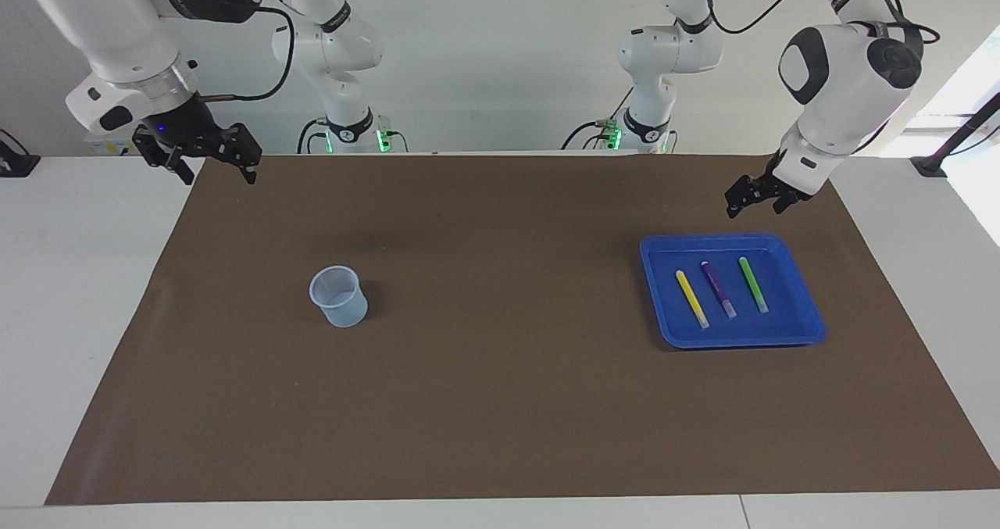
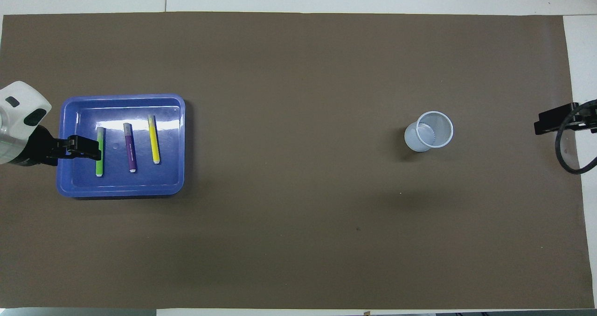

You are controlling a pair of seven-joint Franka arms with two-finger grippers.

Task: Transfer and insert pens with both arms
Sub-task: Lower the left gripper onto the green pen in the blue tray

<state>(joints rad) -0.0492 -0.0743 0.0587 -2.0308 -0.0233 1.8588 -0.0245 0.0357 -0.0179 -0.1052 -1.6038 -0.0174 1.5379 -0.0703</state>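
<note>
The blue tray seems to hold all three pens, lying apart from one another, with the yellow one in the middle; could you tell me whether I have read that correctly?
Not quite: the purple pen lies in the middle, between the yellow pen and the green pen. The facing view shows it. The rest holds: all three lie apart in the blue tray.

A robotics lab (four arms [image 1: 840, 68], bare white walls).
</note>
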